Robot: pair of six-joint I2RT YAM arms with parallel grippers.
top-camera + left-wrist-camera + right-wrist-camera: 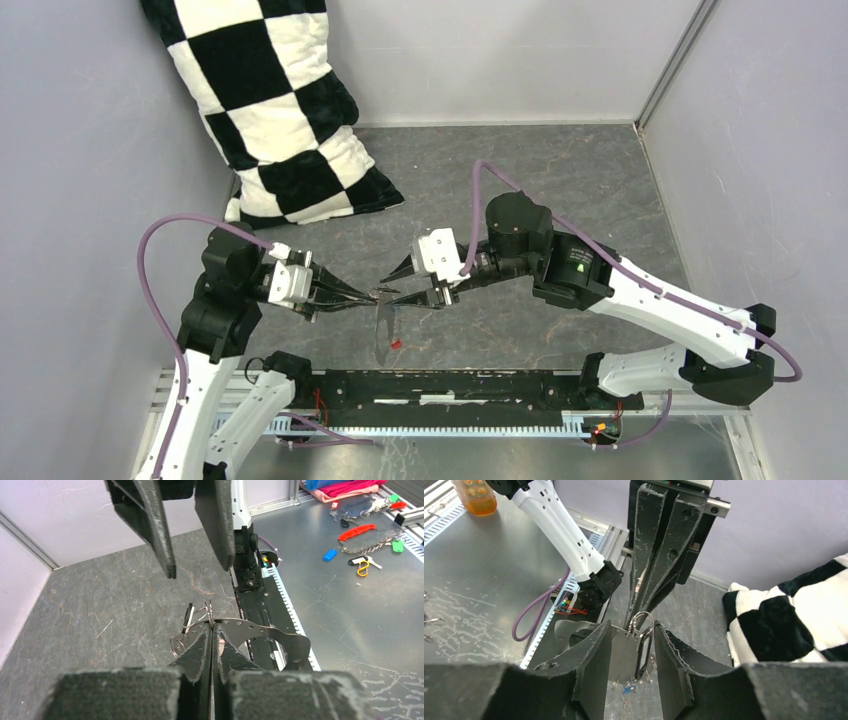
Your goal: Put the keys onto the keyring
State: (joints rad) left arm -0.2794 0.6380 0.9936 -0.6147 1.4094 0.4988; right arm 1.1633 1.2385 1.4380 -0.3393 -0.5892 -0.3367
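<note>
My top view, high at the near edge, looking down over the whole table (560,180), my two wrist views close-in, facing each other, both sharing the keyring (202,614).

Pillow (275,110): black-and-white checks. Table (560,180) under the pillow: dark grey with pale veins. Left arm (200,375) and right arm (660,305), nearer than the pillow: white and black, with purple cables (141,265). Red key (397,344) between them.
</note>
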